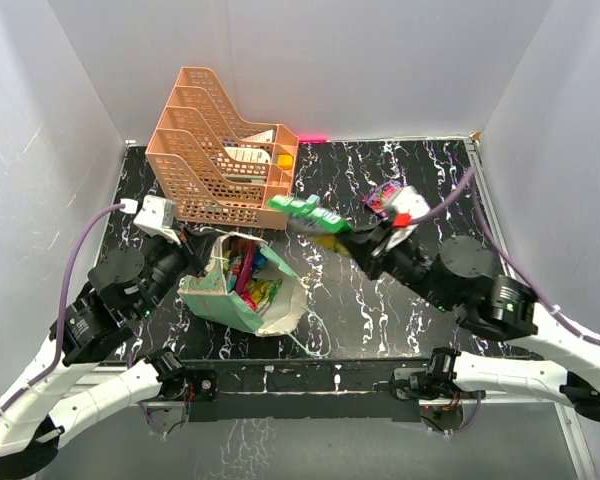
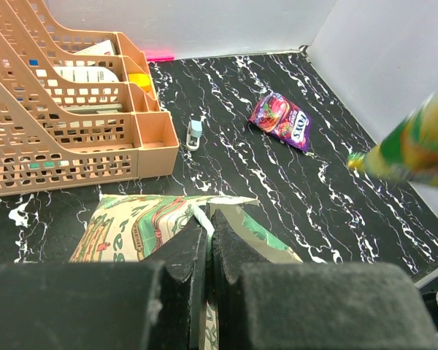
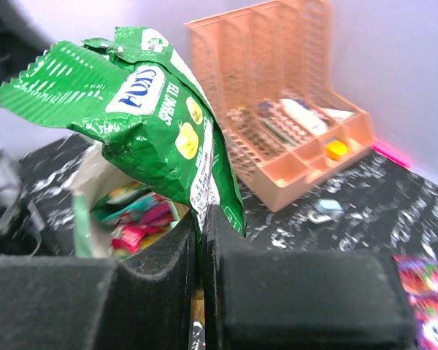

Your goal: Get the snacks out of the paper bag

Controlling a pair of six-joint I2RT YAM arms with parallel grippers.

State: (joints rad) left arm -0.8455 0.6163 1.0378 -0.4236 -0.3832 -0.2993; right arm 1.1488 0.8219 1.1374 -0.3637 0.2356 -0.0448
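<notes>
The right gripper (image 3: 201, 222) is clamped shut on the lower edge of a green packet (image 3: 150, 120). The packet is crumpled and glossy and stands up from the fingers, clear of the bench (image 1: 420, 160). In the top view it hangs in the air just off the rack's (image 1: 220, 150) near right corner, between the rack and a purple packet (image 1: 384, 196). The right arm reaches in from the near right corner towards the middle of the bench.

The left gripper (image 2: 208, 237) is also closed, and its fingers pinch the rim of the bag (image 1: 242, 312) on the bag's left side. The mint-green bag sits left of the middle, close to the near edge and just in front of the rack. Its mouth is open upward and its cream inside shows. More snacks (image 1: 248, 275) lie inside it, pink, teal and yellow-green, packed together.

The purple packet lies flat on the bench, right of the rack, towards the far right part and well apart from the bag. A small pale blue object (image 2: 194, 135) lies on the bench just beside the rack's right end. The orange lattice rack stands at the far left of the bench with a few small items in its compartments. A thin pink strip (image 2: 159, 55) lies along the far edge behind the rack.
</notes>
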